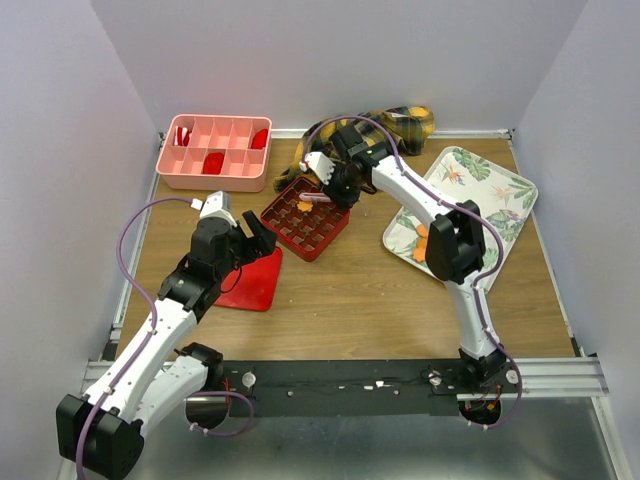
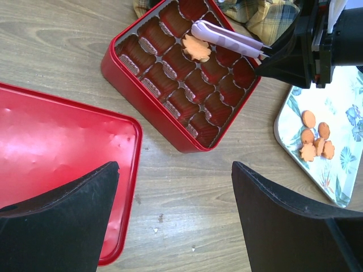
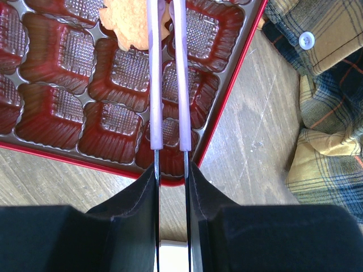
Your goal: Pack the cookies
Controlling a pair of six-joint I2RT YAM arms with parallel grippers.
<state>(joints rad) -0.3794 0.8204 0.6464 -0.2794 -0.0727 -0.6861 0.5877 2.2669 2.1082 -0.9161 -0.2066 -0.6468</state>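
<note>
Top view: right gripper [image 1: 335,182] reaches over the red gridded box [image 1: 285,232] at mid-table, pressed onto lilac tongs [image 1: 312,199]. One cookie [image 1: 305,206] lies in the box. More cookies [image 1: 422,240] sit on the floral tray [image 1: 490,180] to the right, partly behind the right arm. Left gripper [image 1: 250,235] hangs above the red lid [image 1: 255,285], jaws spread, nothing between them. Pink bin [image 1: 215,150] at far left, plaid cloth [image 1: 405,120] at far centre.

Left wrist view: its fingers [image 2: 62,221] stand wide apart over bare wood, beside the lid. The tong tips rest at the cookie [image 2: 196,48], which sits over a cell near the box's far side. Five or so cookies [image 2: 317,140] are clustered on the tray.

Right wrist view: both fingers [image 3: 130,209] clamp the tong arms, which run nearly parallel and close together across the cells. The cookie [image 3: 133,25] is at the top edge, touching the left arm; tips out of frame, so whether it is pinched, cannot tell.
</note>
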